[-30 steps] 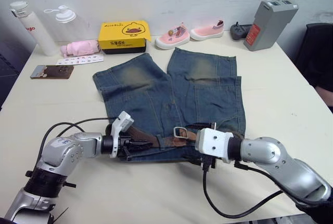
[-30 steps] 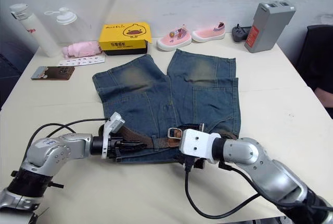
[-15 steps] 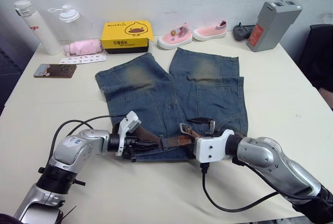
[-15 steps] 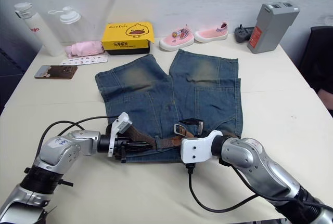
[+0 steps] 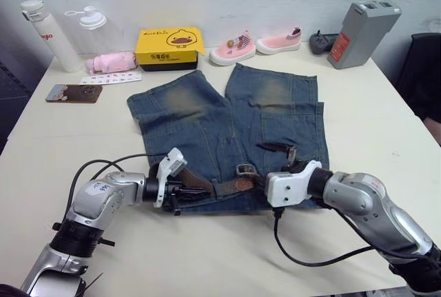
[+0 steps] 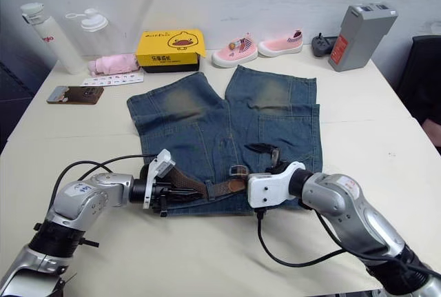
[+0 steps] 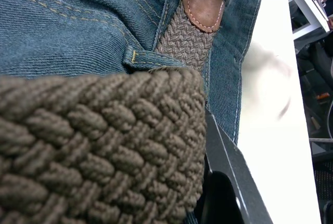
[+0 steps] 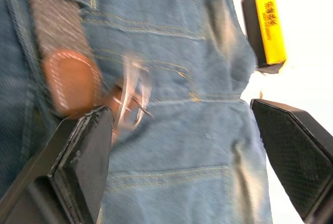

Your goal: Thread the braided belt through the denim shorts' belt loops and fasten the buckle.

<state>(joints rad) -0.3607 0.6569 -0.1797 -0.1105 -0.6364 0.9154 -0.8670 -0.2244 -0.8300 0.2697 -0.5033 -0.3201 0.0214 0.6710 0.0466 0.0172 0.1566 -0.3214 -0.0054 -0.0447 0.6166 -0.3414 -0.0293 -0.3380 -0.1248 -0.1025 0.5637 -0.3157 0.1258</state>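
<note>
The denim shorts [image 5: 227, 128] lie flat on the white table, waistband toward me. The braided belt [image 5: 219, 187] runs along the waistband, and its silver buckle [image 5: 242, 170] rests near the middle. My left gripper [image 5: 182, 191] is shut on the belt's left part. In the left wrist view the weave [image 7: 104, 146] covers the fingers [image 7: 229, 182], and beyond it the belt passes under a belt loop [image 7: 151, 60]. My right gripper [image 5: 270, 160] stands open just right of the buckle, over the shorts. The buckle [image 8: 132, 96] shows blurred between its spread fingers [image 8: 86, 151].
Along the far edge stand a yellow box [image 5: 169, 45], two pink shoes [image 5: 234, 47], a grey battery pack [image 5: 362, 32], a black controller [image 5: 320, 41], two white bottles [image 5: 45, 35] and a pink cloth [image 5: 110, 63]. A phone [image 5: 74, 93] lies far left.
My right gripper has pulled back to the right and away from me, off the buckle, which stays on the waistband. The left gripper keeps its hold on the belt.
</note>
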